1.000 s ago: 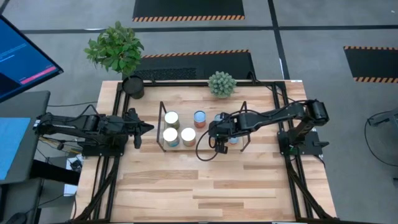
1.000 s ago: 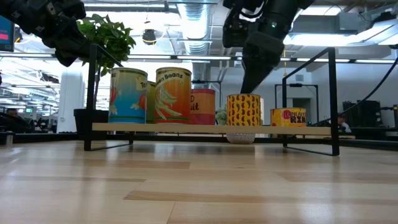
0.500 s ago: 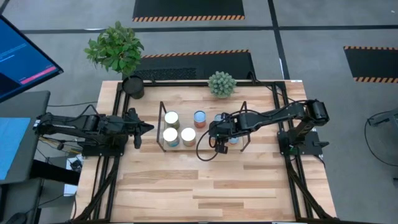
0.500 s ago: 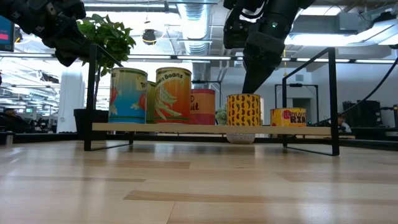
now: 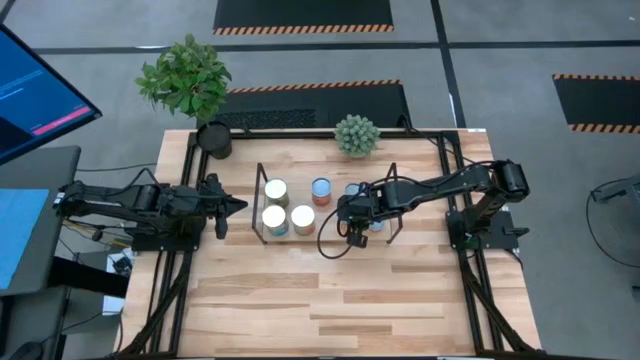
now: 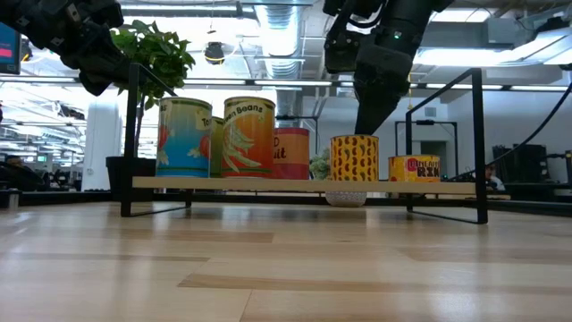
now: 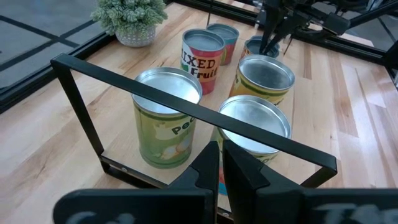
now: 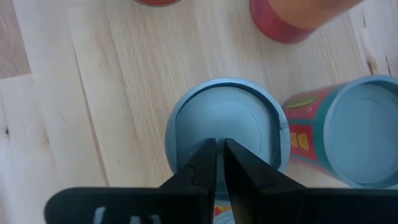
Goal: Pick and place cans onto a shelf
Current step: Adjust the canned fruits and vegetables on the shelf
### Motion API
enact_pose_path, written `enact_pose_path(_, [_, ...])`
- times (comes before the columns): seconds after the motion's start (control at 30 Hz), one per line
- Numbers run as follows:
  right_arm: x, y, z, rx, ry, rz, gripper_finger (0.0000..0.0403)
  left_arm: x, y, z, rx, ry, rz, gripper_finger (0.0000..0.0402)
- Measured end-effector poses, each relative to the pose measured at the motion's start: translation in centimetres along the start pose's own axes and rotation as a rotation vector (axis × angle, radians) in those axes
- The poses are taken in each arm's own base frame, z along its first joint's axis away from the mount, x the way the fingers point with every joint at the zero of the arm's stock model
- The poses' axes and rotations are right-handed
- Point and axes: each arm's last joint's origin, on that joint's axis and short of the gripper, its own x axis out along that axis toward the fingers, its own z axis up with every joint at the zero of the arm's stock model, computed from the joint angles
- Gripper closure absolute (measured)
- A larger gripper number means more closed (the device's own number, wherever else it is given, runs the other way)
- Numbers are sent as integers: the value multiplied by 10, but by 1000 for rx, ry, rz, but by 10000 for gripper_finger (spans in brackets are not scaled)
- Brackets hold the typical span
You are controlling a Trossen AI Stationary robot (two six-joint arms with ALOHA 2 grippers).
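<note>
The shelf [image 6: 268,185] is a low wooden board with black wire end frames [image 7: 124,81]. Several cans stand upright on it by their bases: a blue-green one [image 6: 183,137], an orange one [image 6: 248,136], a red one [image 6: 290,152] and a low one [image 6: 414,167]. My right gripper [image 8: 221,149] points down over a yellow-labelled can [image 6: 354,158] with a blue top [image 8: 227,118] and is slightly open. My left gripper [image 5: 240,206] waits shut off the shelf's left end, holding nothing. My right gripper comes at the yellow can from above, pointing steeply down, with its fingers [image 6: 365,125] meeting the can's top. Its nearly closed fingertips stand over the blue top [image 8: 249,134], and the fingers themselves hide the exact spot they point at. The can is upright, its base level with the shelf board.
A small potted succulent [image 5: 356,134] stands at the table's far edge behind the shelf. A larger leafy plant [image 5: 186,78] in a black pot [image 5: 215,140] is at the far left corner. Bare plank tabletop [image 5: 330,300] stretches toward the near edge.
My right gripper has rolled a little at the wrist. The yellow can under it has shifted slightly along the shelf toward the table's right, staying upright.
</note>
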Motion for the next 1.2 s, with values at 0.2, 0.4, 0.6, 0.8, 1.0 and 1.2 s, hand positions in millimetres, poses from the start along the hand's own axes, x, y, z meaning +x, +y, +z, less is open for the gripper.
enact_pose_path(0.2, [0, 0, -1, 28, 8, -2, 349, 0, 0, 0, 0, 0, 0, 393])
enact_pose_path(0.4, [0, 0, -2, 50, 20, -6, 349, 0, 0, 0, 0, 0, 0, 393])
enact_pose_path(0.6, [-1, 4, -3, 49, 15, -25, 349, 0, 0, 0, 0, 0, 0, 393])
enact_pose_path(0.8, [-2, 5, -5, 71, 22, -29, 349, 0, 0, 0, 0, 0, 1, 393])
enact_pose_path(1.0, [-4, 8, -6, 76, 22, -59, 349, 0, 0, 0, 0, 0, 1, 393])
enact_pose_path(1.2, [-12, 14, -4, 44, 3, -119, 349, 0, 0, 0, 11, 0, 0, 393])
